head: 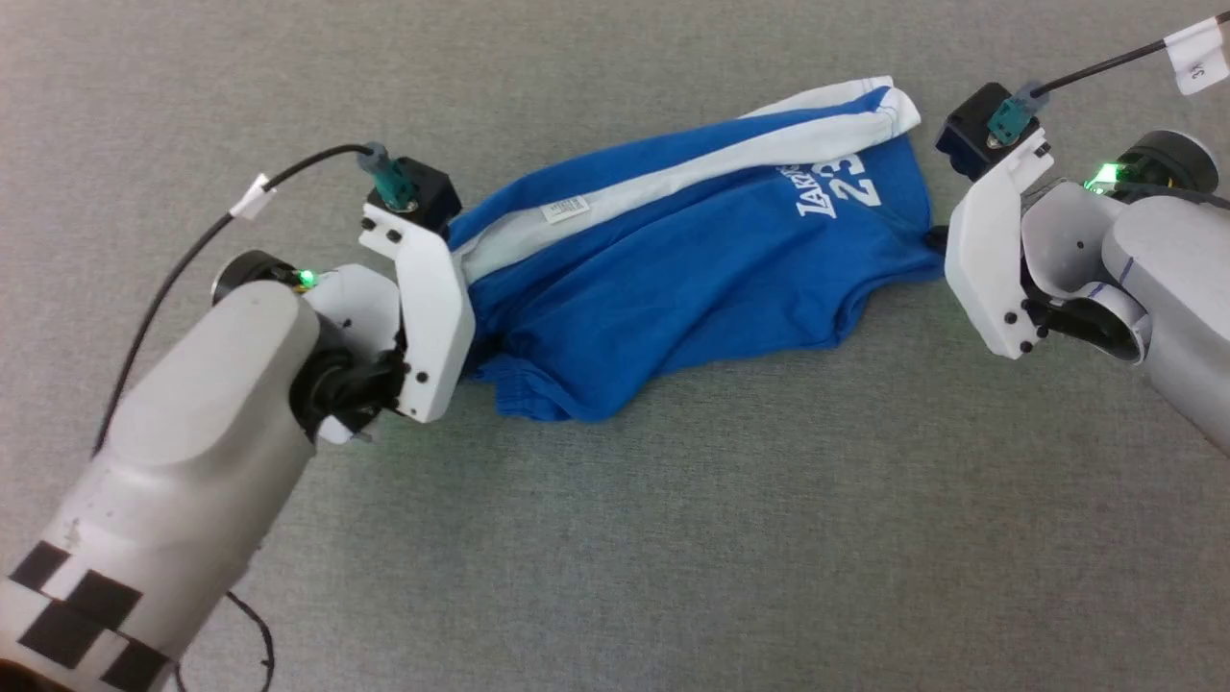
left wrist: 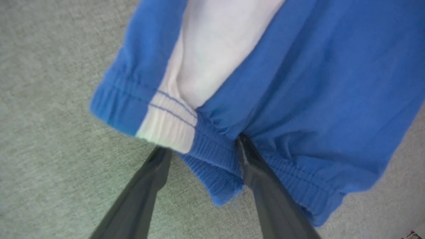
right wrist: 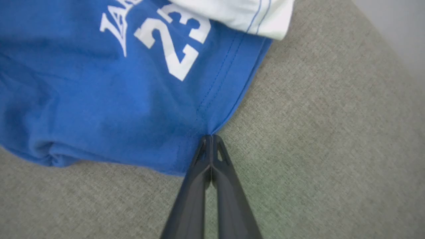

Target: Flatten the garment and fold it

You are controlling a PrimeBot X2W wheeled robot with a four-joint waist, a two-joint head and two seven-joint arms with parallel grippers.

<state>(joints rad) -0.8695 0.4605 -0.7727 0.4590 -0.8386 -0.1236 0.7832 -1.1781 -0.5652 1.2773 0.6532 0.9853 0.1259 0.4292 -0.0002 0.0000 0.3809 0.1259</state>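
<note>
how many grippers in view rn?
2: left gripper, open, at the waistband of the shorts; right gripper, shut on the blue hem corner at the other end.

Robot lab or test cell, best guess: plain grey fabric-covered worktop (head: 730, 557) across the frame, tagged cables (head: 255, 195) at upper left and upper right, black-and-white checker marker (head: 72, 615) on the forearm (head: 183, 432) lower left.

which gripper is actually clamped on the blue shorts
The right gripper: its jaws are shut on the hem corner of the bright blue, white-striped soft shorts. The left gripper has its jaws spread open at the elastic waistband.
</note>
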